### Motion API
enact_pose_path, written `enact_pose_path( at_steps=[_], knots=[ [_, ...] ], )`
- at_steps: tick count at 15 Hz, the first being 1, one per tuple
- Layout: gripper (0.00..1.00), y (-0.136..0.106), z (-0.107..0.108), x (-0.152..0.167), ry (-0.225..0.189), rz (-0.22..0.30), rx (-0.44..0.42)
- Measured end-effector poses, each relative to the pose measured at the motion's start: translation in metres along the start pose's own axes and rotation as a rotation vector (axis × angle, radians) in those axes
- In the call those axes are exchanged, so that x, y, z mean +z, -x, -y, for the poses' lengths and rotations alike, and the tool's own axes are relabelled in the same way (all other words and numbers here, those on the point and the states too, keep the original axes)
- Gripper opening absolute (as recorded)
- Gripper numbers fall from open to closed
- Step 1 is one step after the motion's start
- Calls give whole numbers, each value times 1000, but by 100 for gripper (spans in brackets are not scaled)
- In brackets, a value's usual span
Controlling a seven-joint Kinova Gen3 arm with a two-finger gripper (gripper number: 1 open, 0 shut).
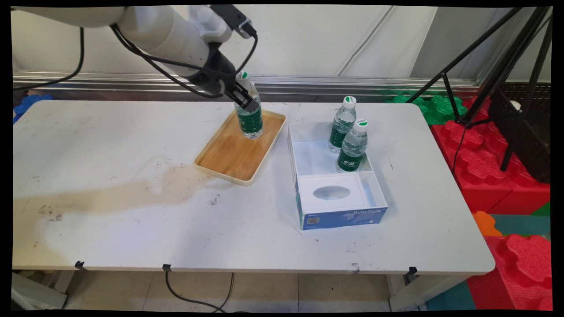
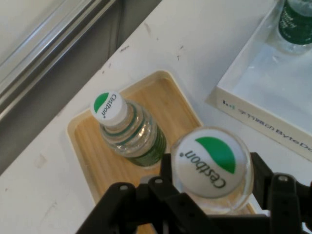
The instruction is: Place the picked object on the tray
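Gripper [image 1: 243, 99] closed around a Cestbon water bottle [image 2: 212, 163] above the wooden tray [image 1: 229, 158].
Thin, smooth plastic: probably slippery and dentable; the ribbed upper body looks best to hold.

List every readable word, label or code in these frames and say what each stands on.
"Cestbon": cap of the held bottle in the end effector.
"Cestbon": cap of the second bottle, standing on the wooden tray.
"ByteStyle": blue front of the open box.
Too small to read: the box's QR code, and the green labels on the two boxed bottles.
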Motion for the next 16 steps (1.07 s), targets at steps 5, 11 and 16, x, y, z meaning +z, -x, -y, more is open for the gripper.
enact_pose_path(
  at_steps=[5, 11, 16],
  knots=[
    [0, 3, 4, 38, 6, 27, -11],
    [0, 9, 9, 81, 43, 64, 19],
    [0, 14, 10, 106, 70, 93, 51]
  ],
)
